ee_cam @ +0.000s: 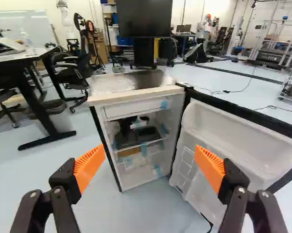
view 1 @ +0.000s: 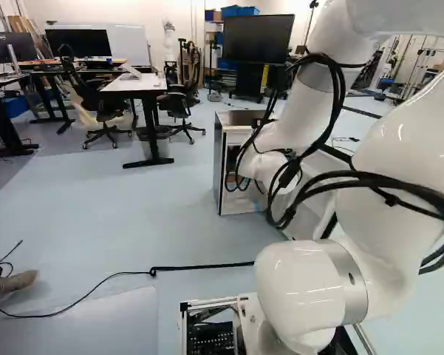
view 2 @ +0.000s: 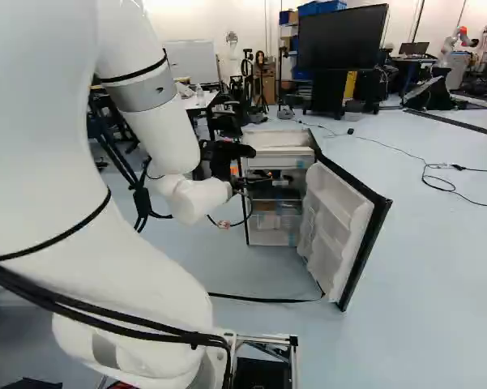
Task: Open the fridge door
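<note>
- White moulded plastic lines the fridge door [ee_cam: 233, 141], its long basin-like hollows and raised rims framed by a straight black outer edge.
- That door stands wide open, hinged along one upright edge of the mini fridge [ee_cam: 136, 96]; in the right base view it is right of the middle, angled out over the smooth, pale blue-grey floor [view 2: 421, 284].
- The fridge's flat top has a glossy dark patch and a pale, scuffed-looking front rim.
- Inside, a white panel [ee_cam: 133, 108] spans the upper part, with pieces of blue tape [ee_cam: 163, 104] and see-through shelving lower down; the dark thing on the shelf is too unclear to name.
- In the left base view the glossy white arm [view 1: 310, 292], looped with black cables, covers part of the fridge.
- The black gripper [view 2: 249, 165] has its jaws released and spread well apart, with ribbed, wedge-shaped orange pads [ee_cam: 89, 165].
- The fridge's interior lies ahead, between the jaws; the door is ahead of and beyond one pad, and whether they touch I cannot tell.
</note>
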